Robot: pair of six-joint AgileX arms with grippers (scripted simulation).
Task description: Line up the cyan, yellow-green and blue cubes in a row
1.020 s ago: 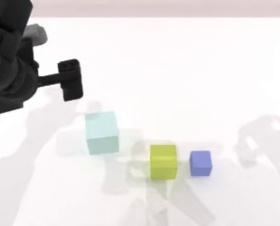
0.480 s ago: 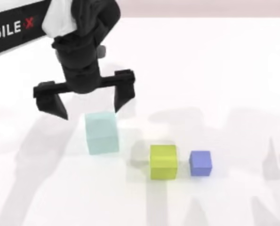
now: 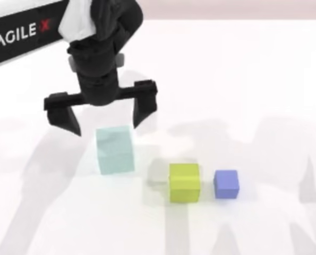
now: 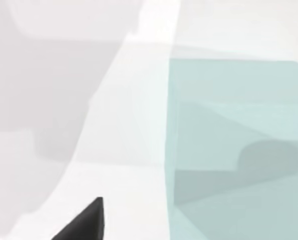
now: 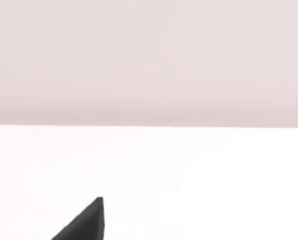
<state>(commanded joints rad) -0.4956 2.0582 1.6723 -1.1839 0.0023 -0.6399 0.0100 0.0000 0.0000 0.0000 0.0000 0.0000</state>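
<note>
- Left end effector [image 3: 103, 116] spread wide, fingers pointing down, poised over the far edge of the cyan cube [image 3: 115, 150]; one fingertip off the cube's far-left corner, the other at its far-right corner, contact not clear from the top view.
- Cyan cube filling much of the left wrist view [image 4: 239, 150], one dark fingertip [image 4: 86, 222] showing apart from it.
- Yellow-green cube [image 3: 184, 182] resting to the right of the cyan cube and slightly nearer, well apart from the end effector.
- Blue cube [image 3: 226, 184] just beside the yellow-green one, on its right, a narrow gap between them.
- Right end effector out of the top view; only a dark fingertip [image 5: 86, 222] in the right wrist view, spread or pressed together impossible to tell.
- Plain white tabletop [image 3: 264, 79], crossed by soft grey shadows, meeting a pale pinkish wall [image 3: 227, 8] at the far edge.
- Count: three cubes, one of each colour; one arm in the top view.
</note>
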